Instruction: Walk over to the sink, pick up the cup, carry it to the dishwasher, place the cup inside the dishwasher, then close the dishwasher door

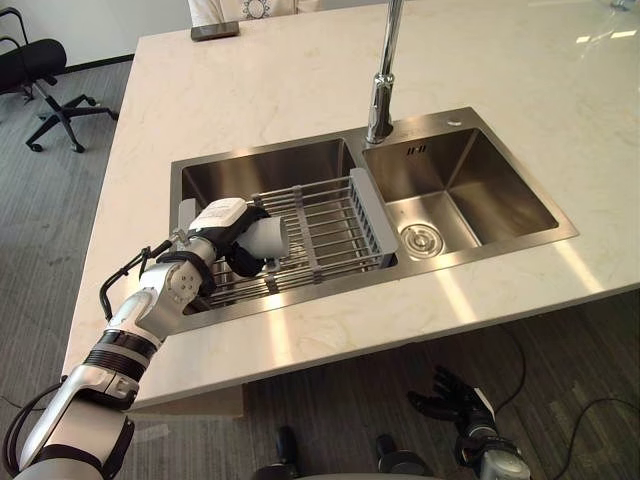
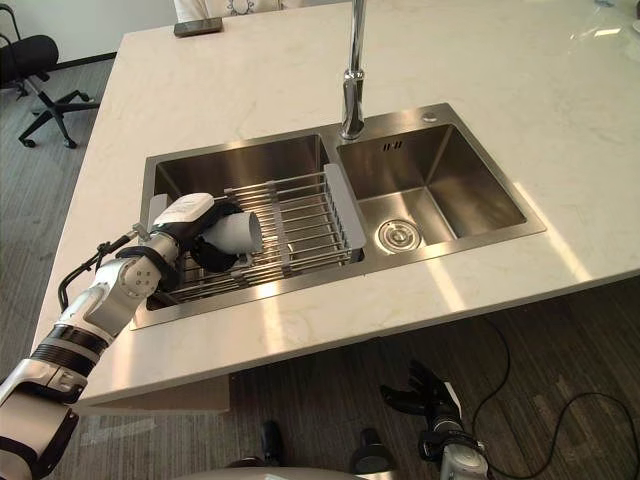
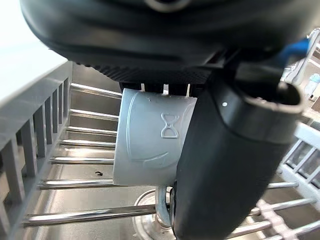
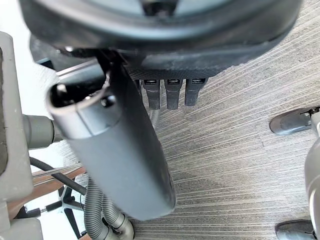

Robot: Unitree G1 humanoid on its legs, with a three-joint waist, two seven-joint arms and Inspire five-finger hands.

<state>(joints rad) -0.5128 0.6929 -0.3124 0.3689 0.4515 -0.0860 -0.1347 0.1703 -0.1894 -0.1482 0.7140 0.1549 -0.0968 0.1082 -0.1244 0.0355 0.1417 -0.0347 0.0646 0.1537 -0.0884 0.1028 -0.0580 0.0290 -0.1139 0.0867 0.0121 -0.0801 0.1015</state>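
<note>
Sink (image 1: 300,165); embossed cup (image 3: 150,145), left robot hand (image 1: 222,232)

Left arm is reaching forward, left hand (image 1: 224,226) gripping the cup (image 1: 268,240); right hand (image 1: 455,396) is hanging low, fingers relaxed.

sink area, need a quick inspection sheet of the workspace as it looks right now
surface: pale stone counter with a steel double sink; faucet behind the divider
job's things: grey cup on its side over the wire rack in the left basin; cannot tell if it is lifted off the rack
clutter: dark flat phone-like item at the counter's far edge
hands: left hand has its fingers curled round the cup; right hand hangs low beside the counter, fingers relaxed, holding nothing
cables: black cable on the floor near the right hand
surroundings: grey carpet floor; black office chair at the far left
</note>
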